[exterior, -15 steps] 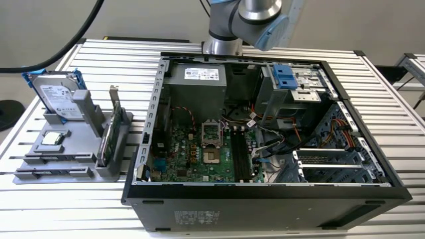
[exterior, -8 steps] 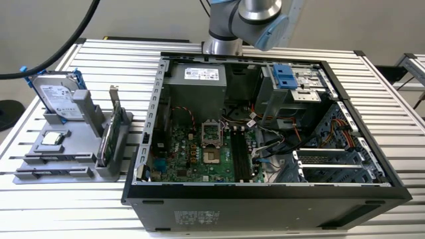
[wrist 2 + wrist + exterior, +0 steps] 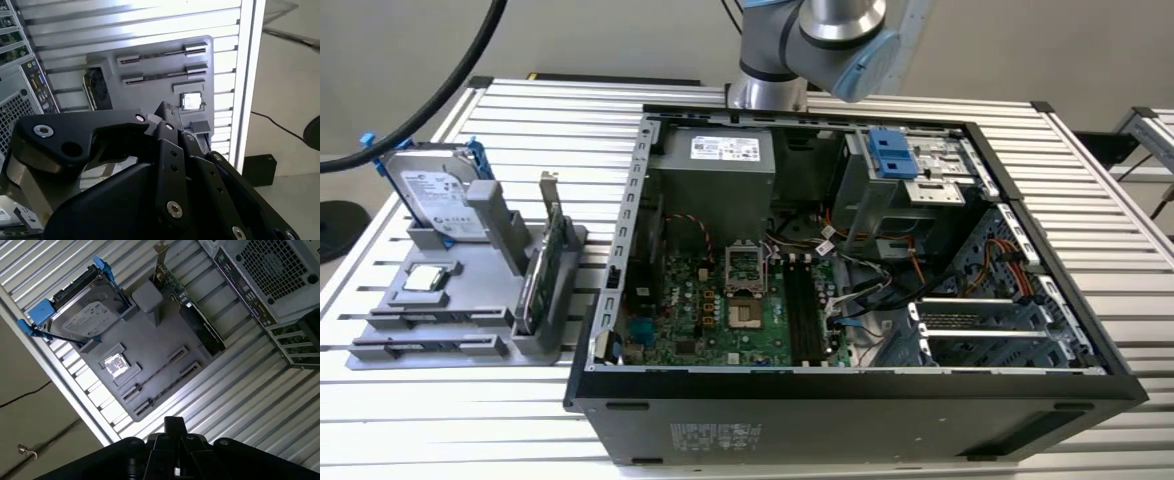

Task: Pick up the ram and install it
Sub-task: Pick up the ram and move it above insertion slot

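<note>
Currently, end effector (image 3: 173, 426) & grey tray (image 3: 157, 342) in both wrist views, grip can't tell, pc case (image 3: 854, 385) open in exterior view

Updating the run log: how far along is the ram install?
Nothing looks done: the ram appears to sit edge-on in its holder on the grey tray. In hand: the gripper hangs above, facing that tray, clear of it. Left: the pick-up and seating it in the open computer case.
</note>
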Available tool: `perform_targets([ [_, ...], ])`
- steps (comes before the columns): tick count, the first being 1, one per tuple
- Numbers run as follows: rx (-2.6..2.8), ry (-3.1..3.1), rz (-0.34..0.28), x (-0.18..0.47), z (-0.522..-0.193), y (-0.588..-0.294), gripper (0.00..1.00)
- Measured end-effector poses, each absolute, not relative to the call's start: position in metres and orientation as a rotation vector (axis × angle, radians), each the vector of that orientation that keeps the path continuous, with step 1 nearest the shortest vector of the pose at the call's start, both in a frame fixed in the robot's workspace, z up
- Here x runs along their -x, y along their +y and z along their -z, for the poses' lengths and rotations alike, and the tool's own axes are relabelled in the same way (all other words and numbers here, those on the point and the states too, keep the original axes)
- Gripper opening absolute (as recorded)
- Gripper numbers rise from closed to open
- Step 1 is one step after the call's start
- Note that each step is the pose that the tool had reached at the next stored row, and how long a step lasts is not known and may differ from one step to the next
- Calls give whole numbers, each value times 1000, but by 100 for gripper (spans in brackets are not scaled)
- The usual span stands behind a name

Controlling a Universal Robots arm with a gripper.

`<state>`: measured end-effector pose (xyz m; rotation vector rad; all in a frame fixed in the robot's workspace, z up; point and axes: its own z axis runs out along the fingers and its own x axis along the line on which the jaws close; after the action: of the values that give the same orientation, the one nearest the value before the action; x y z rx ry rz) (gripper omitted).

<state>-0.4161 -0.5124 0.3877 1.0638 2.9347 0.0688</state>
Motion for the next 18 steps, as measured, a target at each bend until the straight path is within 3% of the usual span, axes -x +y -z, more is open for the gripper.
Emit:
perform_targets([
  [18, -1388, 2791, -65, 416, -388, -512, 0],
])
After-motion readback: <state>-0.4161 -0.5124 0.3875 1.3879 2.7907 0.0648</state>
